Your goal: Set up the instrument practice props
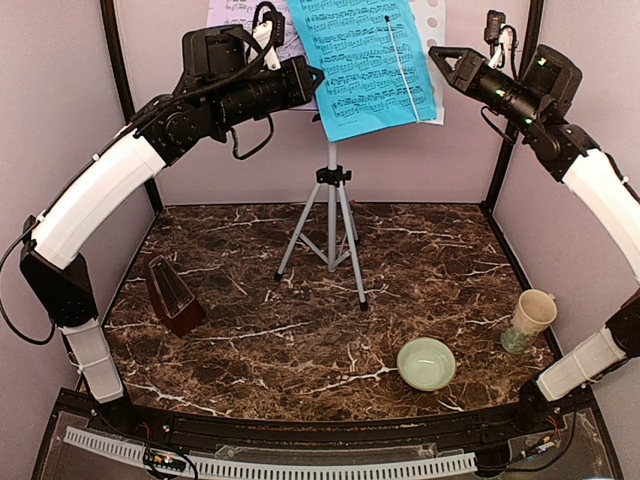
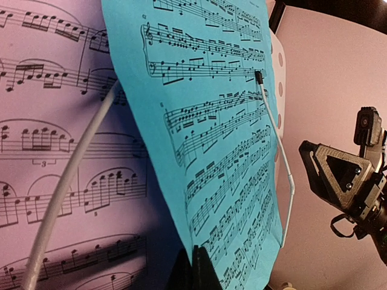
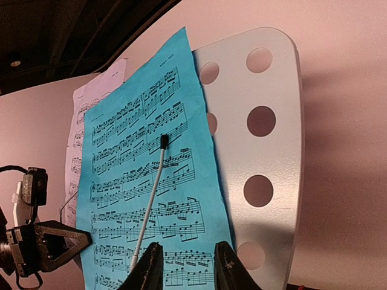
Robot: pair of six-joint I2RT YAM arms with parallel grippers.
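Cyan page (image 1: 365, 65) on music stand, edge in pinch of left end effector (image 2: 193, 266); right end effector (image 3: 187, 252) spread.

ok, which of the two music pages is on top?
The cyan page: it overlaps the lavender page, which only peeks out from behind its left edge on the stand.
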